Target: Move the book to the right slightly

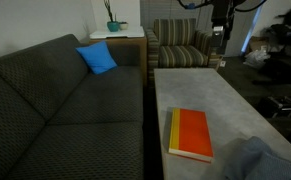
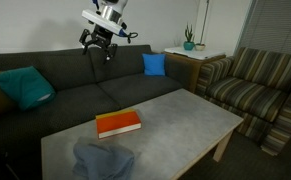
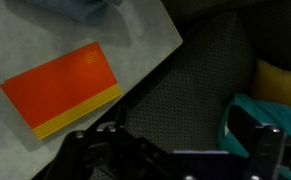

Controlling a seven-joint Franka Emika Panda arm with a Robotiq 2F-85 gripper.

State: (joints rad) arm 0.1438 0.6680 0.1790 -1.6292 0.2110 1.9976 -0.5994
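The book [image 1: 192, 133] [image 2: 118, 123] lies flat on the grey table [image 1: 225, 100] [image 2: 175, 115], orange cover up and yellow spine along one long side. In the wrist view the book [image 3: 65, 88] sits upper left, near the table's edge. My gripper [image 1: 220, 32] [image 2: 98, 48] hangs high in the air, well above and away from the book, over the grey table. Its fingers stand wide apart in the wrist view, so the gripper [image 3: 175, 148] is open and holds nothing; only couch fabric shows between them.
A crumpled grey cloth [image 1: 250, 160] [image 2: 103, 160] lies on the table near the book. The dark couch [image 1: 55, 110] [image 2: 75, 85] carries a blue cushion [image 1: 97, 57] [image 2: 154, 64] and a teal one [image 2: 23, 85] [image 3: 260, 115]. A striped armchair [image 1: 180, 45] [image 2: 250, 85] stands beyond the table.
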